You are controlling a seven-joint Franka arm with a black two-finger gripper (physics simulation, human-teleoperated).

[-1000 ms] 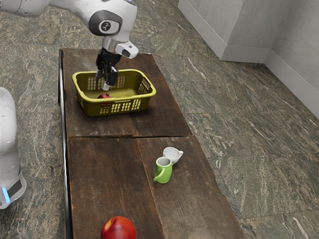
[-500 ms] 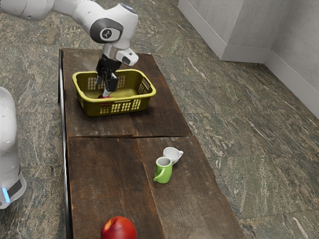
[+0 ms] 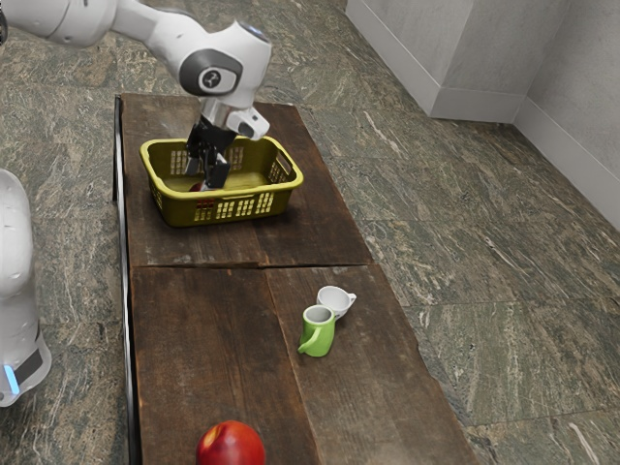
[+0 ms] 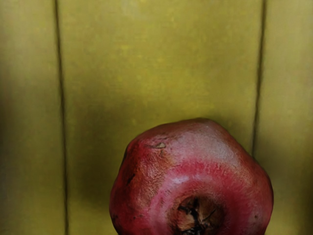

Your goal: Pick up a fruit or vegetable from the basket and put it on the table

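The long brown wooden table [image 3: 208, 320] holds a yellow basket [image 3: 229, 211]. My black gripper [image 3: 207, 181] reaches down into it; I can't tell if it is open or shut. The red pomegranate [image 4: 190, 171] sits in the basket, under my hand. A red fruit [image 3: 231, 446], green jug [image 3: 318, 334] and white cup [image 3: 333, 299] are on the table.

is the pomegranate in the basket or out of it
In: the pomegranate shows red through side slots of the yellow basket, below the rim.
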